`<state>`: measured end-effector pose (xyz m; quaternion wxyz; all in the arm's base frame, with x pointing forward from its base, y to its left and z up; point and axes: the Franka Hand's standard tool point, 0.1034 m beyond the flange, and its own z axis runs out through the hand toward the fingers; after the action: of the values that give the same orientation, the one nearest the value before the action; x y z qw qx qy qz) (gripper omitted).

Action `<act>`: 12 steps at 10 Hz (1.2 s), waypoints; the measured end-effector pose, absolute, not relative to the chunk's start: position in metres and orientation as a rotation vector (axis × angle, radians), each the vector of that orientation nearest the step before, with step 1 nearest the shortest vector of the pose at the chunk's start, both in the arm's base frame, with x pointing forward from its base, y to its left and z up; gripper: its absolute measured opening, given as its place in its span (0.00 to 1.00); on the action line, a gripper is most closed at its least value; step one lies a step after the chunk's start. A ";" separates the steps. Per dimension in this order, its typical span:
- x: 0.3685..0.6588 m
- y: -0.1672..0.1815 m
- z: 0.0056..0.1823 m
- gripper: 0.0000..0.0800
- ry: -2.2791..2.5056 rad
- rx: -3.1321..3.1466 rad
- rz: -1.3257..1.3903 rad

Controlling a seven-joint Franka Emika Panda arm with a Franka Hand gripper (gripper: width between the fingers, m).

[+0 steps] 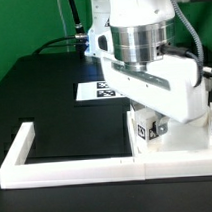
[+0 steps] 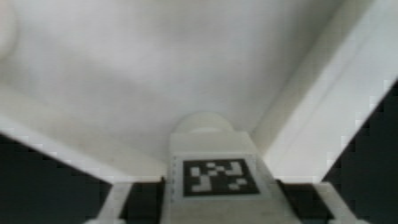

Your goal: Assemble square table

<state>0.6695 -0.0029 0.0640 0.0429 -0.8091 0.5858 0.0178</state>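
Hand (image 1: 155,120) low over slab (image 1: 181,141) at near right of counter (image 1: 54,96). Tagged leg (image 2: 217,165) seen upright against slab wall. Hand's spread: partly open.

tabletop (image 1: 181,141): white square slab, mostly hidden behind the arm in the exterior view, sitting right against the white border wall
leg (image 2: 217,150): short, white, rounded top, black-and-white tag on it, standing at the slab's corner, between the gripper's fingers

The arm's bulk (image 1: 152,67) hides the gripper and most of the white slab (image 1: 186,146), while the wrist view stays blurred.
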 end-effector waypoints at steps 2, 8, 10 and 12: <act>0.674 -0.002 0.064 0.36 2.252 -2.052 0.117; 0.672 -0.003 0.062 0.41 2.528 -1.694 0.150; 0.673 -0.002 0.064 0.63 2.523 -1.695 0.146; 0.674 0.010 0.093 0.80 2.475 -1.708 0.134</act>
<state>0.6736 0.0101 0.0928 0.0658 -0.5663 0.8204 0.0444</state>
